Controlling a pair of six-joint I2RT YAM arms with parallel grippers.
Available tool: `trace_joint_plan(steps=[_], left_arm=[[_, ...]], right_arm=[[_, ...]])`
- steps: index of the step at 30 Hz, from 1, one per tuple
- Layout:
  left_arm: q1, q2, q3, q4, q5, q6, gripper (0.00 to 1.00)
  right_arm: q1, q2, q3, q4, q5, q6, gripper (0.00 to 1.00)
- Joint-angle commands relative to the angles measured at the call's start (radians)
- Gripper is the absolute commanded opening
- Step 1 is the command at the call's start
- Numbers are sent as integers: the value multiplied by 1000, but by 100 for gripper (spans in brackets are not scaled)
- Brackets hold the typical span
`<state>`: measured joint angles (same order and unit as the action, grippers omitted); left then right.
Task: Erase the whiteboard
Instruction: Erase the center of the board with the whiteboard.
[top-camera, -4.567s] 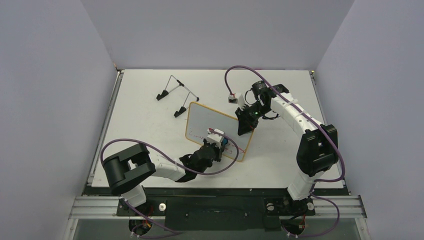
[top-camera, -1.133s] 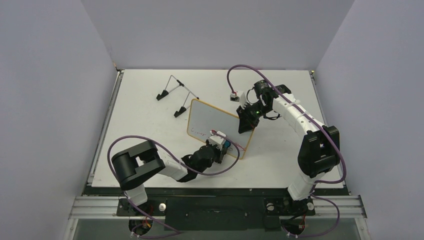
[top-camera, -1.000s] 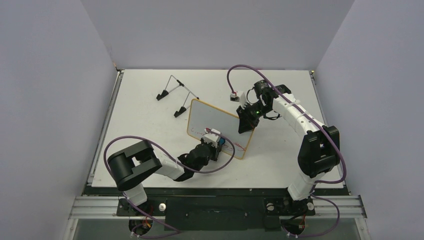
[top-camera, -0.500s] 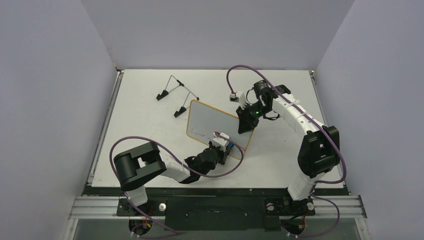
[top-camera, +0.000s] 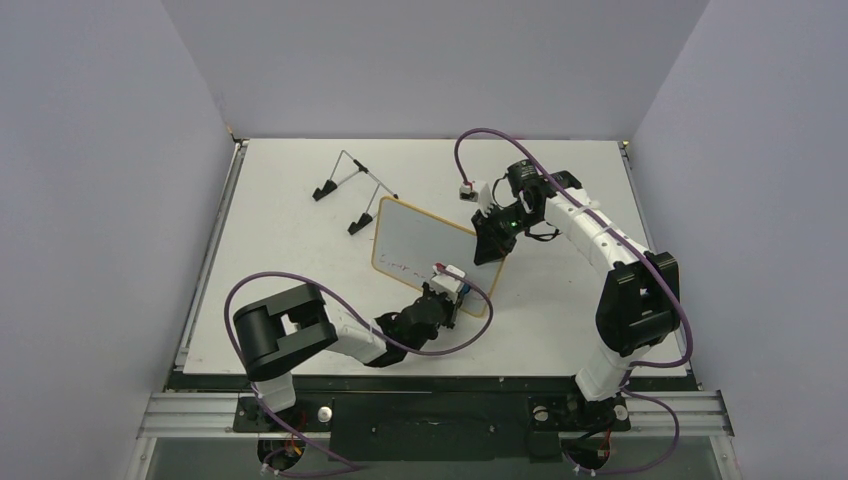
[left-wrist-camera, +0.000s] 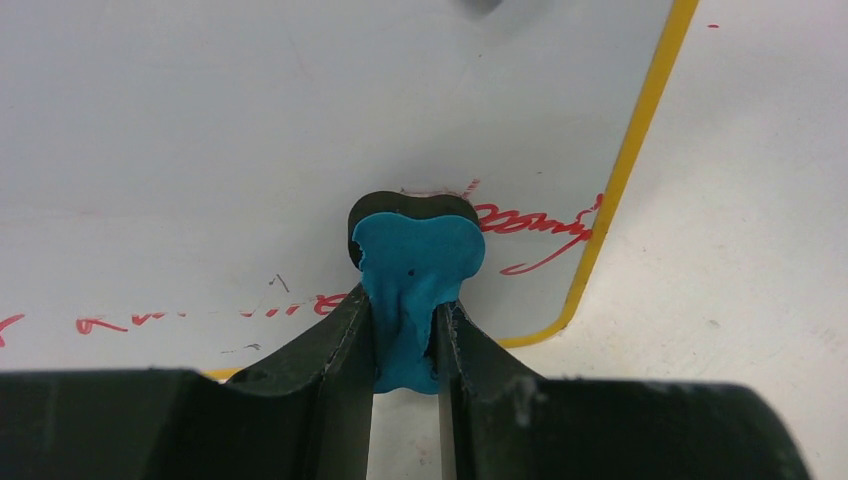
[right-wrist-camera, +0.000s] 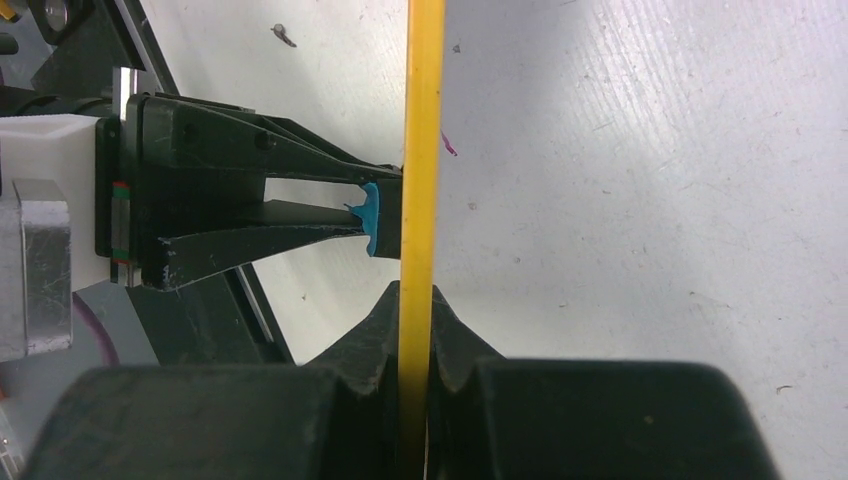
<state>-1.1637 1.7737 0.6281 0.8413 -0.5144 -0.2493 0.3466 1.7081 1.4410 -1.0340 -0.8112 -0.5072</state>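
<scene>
The whiteboard (top-camera: 420, 242), white with a yellow-orange rim (left-wrist-camera: 622, 170), stands tilted over the table. My right gripper (top-camera: 489, 250) is shut on its right edge; the wrist view shows the rim (right-wrist-camera: 424, 120) pinched between the fingers (right-wrist-camera: 420, 300). Squeezed in my left gripper (left-wrist-camera: 405, 312) is the blue eraser (left-wrist-camera: 415, 262), whose dark pad presses on the board's face near the lower right corner. Red handwriting (left-wrist-camera: 525, 222) runs right of the eraser, and fainter red strokes (left-wrist-camera: 190, 318) run left. From above, the left gripper (top-camera: 452, 293) sits at the board's near edge.
A thin wire stand (top-camera: 352, 190) with black feet lies on the table behind and to the left of the board. Purple cables loop over both arms. Grey walls enclose the table on three sides.
The left gripper has slid the eraser to the right along the board's lower edge, towards the near right corner. The right gripper keeps its hold on the rim.
</scene>
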Motion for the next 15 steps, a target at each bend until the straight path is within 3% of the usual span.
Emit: trace_joint_plan(steps=[1, 15], left_arm=[[34, -19, 17, -28, -108, 1, 0], [-91, 59, 119, -47, -141, 79, 0]], right_arm=[[15, -33, -19, 1, -51, 15, 0], [16, -35, -28, 21, -50, 33, 0]])
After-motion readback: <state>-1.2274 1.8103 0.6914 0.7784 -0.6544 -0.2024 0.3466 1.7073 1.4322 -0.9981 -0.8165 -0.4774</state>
